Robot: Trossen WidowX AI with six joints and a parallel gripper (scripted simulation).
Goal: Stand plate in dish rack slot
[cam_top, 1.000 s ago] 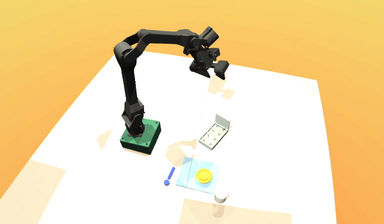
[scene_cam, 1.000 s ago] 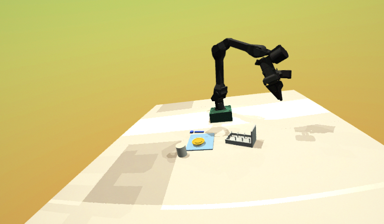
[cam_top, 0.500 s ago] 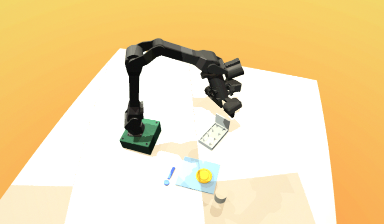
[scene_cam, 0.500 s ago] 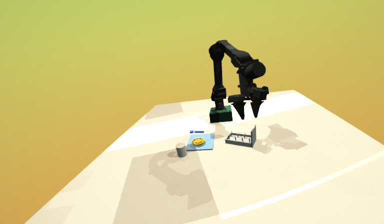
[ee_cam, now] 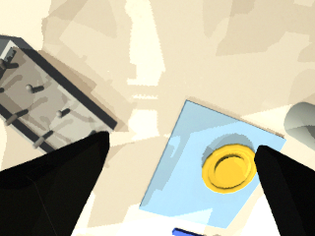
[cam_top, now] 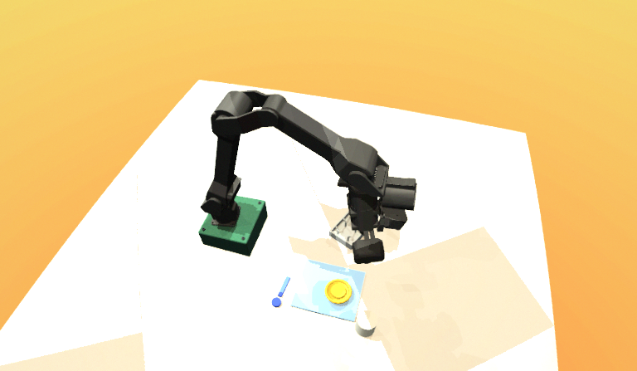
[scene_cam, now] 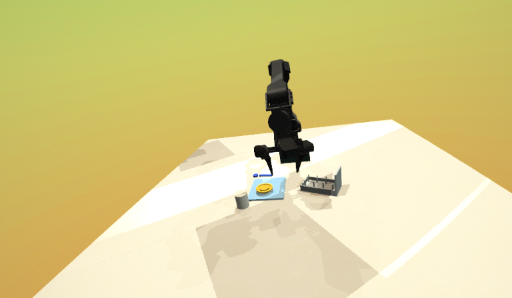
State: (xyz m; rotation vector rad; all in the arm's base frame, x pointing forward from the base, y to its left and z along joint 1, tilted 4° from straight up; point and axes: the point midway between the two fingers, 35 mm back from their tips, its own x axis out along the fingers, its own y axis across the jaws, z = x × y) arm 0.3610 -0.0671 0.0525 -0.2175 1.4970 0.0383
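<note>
The yellow plate (cam_top: 337,291) (scene_cam: 264,188) (ee_cam: 231,171) lies flat on the light blue mat (cam_top: 304,297) (scene_cam: 277,195) (ee_cam: 172,184). The grey dish rack (cam_top: 340,241) (scene_cam: 319,191) (ee_cam: 74,88) stands on the table beside the mat, with upright pegs and a tall panel at one end; the arm hides part of it in the top view. My gripper (scene_cam: 285,173) (ee_cam: 183,146) is open and empty, pointing down above the table, between the rack and the plate in the wrist view. The right finger's tip overlaps the plate's edge there, but the gripper is well above it.
A grey cup (cam_top: 365,329) (scene_cam: 242,201) (ee_cam: 301,125) stands near the mat's corner on the plate's side. A blue spoon (cam_top: 284,285) (scene_cam: 265,175) (ee_cam: 185,232) lies beside the mat. The arm's green base (cam_top: 253,215) is at the left in the top view.
</note>
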